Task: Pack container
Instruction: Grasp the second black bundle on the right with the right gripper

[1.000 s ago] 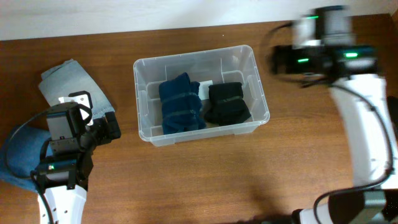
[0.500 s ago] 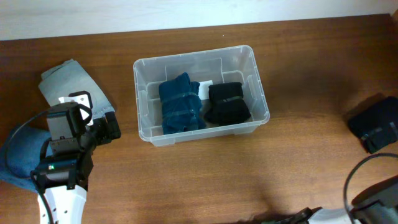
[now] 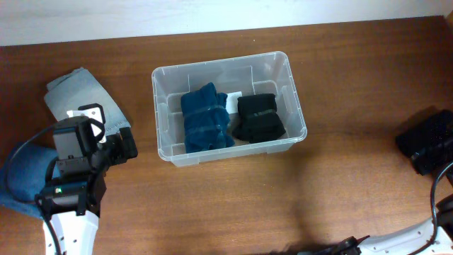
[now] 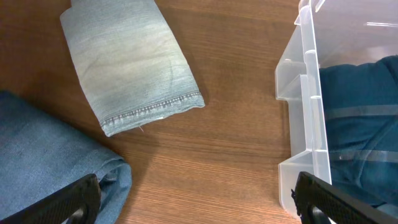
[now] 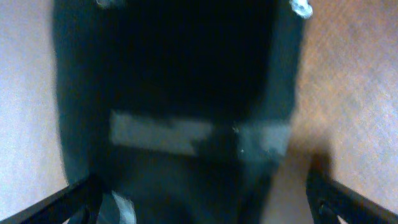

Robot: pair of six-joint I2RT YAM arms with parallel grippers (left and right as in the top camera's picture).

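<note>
The clear container [image 3: 161,78] stands at mid table with a folded dark blue cloth [image 3: 207,117] and a folded black cloth [image 3: 259,117] side by side inside. Its corner shows in the left wrist view [image 4: 297,93]. My left gripper [image 3: 129,145] [image 4: 199,208] is open and empty over bare wood, left of the container. My right gripper [image 5: 202,202] is open, its fingers wide apart on either side of a dark folded garment with a grey band [image 5: 186,93]; the view is blurred. That garment lies at the right table edge [image 3: 427,142].
A folded light denim piece [image 3: 79,93] [image 4: 130,62] lies at the far left. A darker blue denim piece [image 3: 20,180] [image 4: 43,149] lies in front of it. The right arm's cable [image 3: 440,198] hangs at the lower right corner.
My right arm has swung from the back right off to the right edge of the overhead view, uncovering the dark garment there. The left arm and the container have not moved.
</note>
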